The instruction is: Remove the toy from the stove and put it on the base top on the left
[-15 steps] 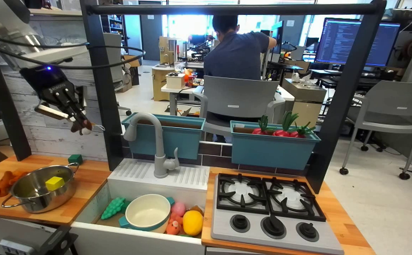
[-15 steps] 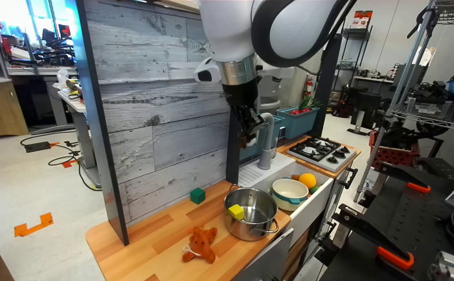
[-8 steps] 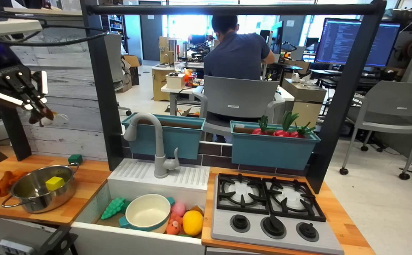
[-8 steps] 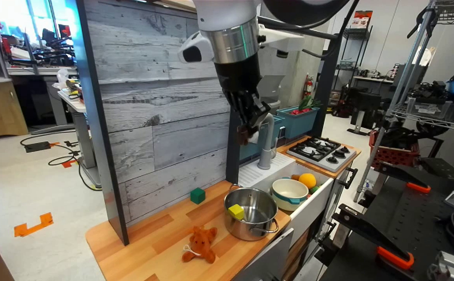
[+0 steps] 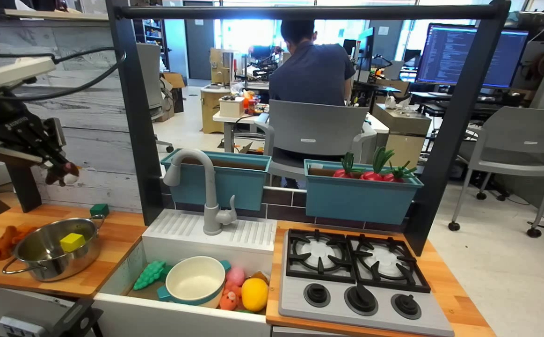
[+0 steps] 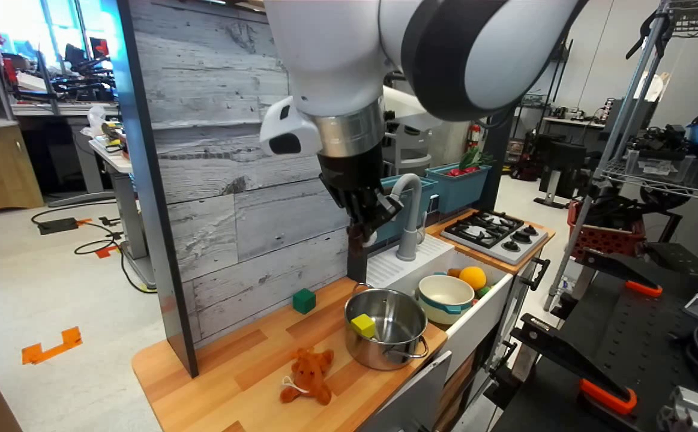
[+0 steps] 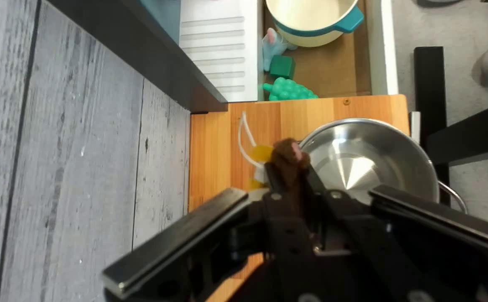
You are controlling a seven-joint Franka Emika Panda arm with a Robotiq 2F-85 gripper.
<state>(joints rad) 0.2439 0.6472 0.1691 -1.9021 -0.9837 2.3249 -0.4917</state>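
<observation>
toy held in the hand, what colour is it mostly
The toy looks mostly brown, seen best in the wrist view.

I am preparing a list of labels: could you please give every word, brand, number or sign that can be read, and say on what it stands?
"ROBOTIQ": on the pincer, small and slightly blurred.
Text lines on the monitor: too small to read.
White label on a grey chair: too small to read.
I can read nothing else.
</observation>
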